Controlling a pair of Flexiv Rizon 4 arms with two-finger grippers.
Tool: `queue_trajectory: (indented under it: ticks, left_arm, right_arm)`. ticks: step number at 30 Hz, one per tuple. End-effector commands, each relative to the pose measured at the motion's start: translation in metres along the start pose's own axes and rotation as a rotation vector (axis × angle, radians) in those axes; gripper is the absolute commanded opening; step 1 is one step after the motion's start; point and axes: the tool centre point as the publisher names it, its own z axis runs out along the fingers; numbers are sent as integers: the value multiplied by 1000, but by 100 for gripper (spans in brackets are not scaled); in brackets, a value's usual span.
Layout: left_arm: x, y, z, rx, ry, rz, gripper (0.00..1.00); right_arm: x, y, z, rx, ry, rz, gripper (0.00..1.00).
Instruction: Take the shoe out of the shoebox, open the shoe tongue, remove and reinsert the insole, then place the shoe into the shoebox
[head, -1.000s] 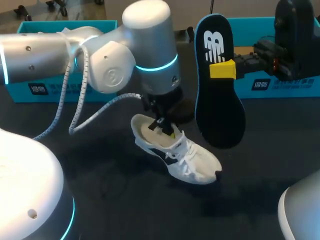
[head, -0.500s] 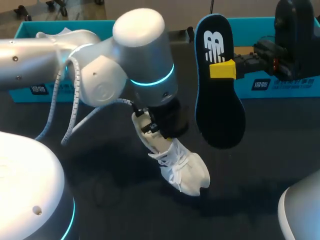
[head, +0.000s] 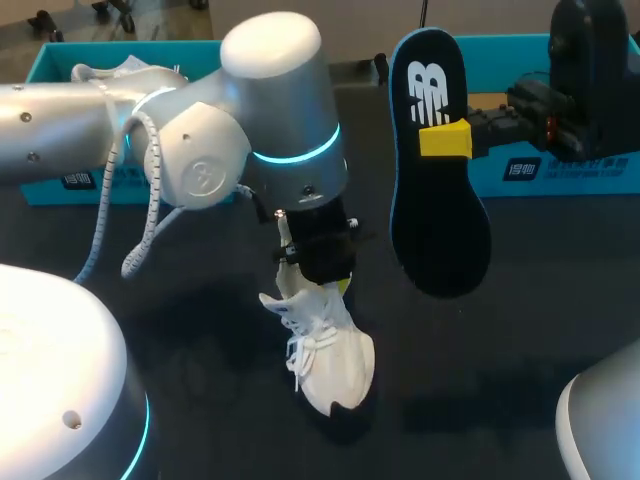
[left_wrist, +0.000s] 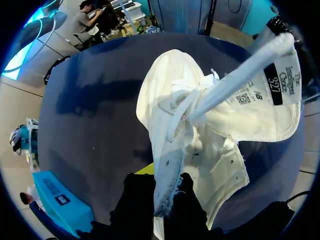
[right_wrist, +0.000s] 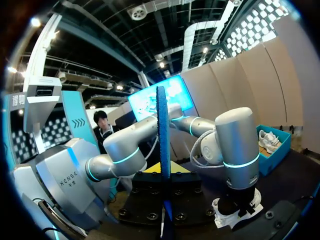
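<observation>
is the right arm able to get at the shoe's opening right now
Probably not. The left gripper is clamped on the shoe at its collar, with its wrist directly over the opening, and the right gripper holds the insole off to the side.

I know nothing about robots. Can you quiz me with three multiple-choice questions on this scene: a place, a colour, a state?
1. Where is the insole?
A) flat on the table
B) upright in the right tool
C) in a box

2. What colour is the shoe held by the left tool?
A) white
B) red
C) black

3. The left tool is:
A) open
B) shut on the shoe
C) shut on the insole

Answers:
1 B, it is gripped mid-length and stands on end.
2 A, its upper and laces are white.
3 B, both fingers clamp its edge.
</observation>
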Motion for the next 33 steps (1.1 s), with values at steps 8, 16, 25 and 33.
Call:
queue_trajectory:
  ticks: [8, 16, 25, 33]
  left_arm:
    - [-13, -5, 31, -6, 37, 75, 0]
    - [-23, -7, 46, -1, 63, 115, 0]
    - [-30, -1, 66, 10, 95, 96, 0]
    - [-32, 2, 63, 1, 77, 74, 95]
  right_arm:
    - [-3, 2, 3, 3, 3, 1, 0]
    - [-3, 2, 3, 3, 3, 1, 0]
    - [-3, 2, 3, 3, 3, 1, 0]
    - [-3, 2, 3, 3, 3, 1, 0]
